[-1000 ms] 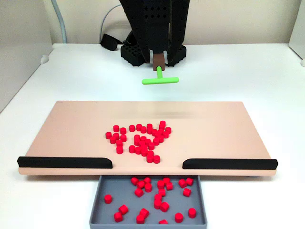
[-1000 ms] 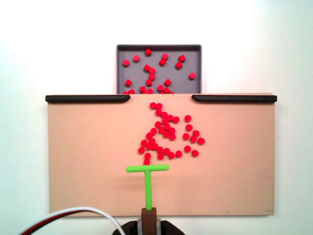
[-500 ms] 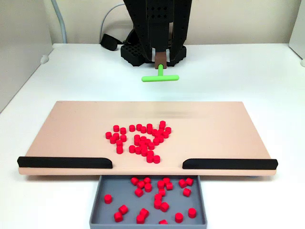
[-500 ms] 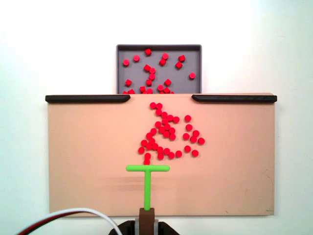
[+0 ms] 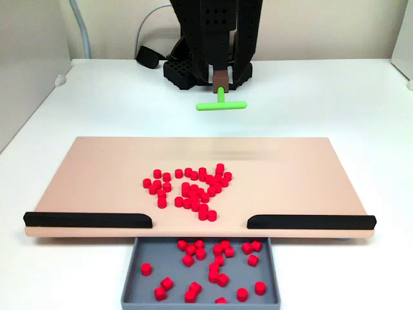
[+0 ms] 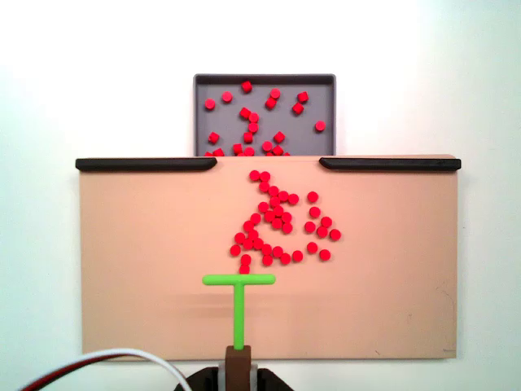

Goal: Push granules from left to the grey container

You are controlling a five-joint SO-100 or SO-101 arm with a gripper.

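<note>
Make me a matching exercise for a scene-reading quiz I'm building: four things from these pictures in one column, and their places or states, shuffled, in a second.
Things:
1. bright red cylindrical granules
2. shallow grey plastic container
3. green T-shaped pusher tool
4. two black strips

Places or states:
A. flanks the gap on the tan flat board's edge
B. sits past the gap, at the board's edge
C. partly clustered mid-board, partly already in the tray
D. crossbar next to the cluster's edge nearest the arm

Pairs: 1-C, 2-B, 3-D, 4-A
</note>
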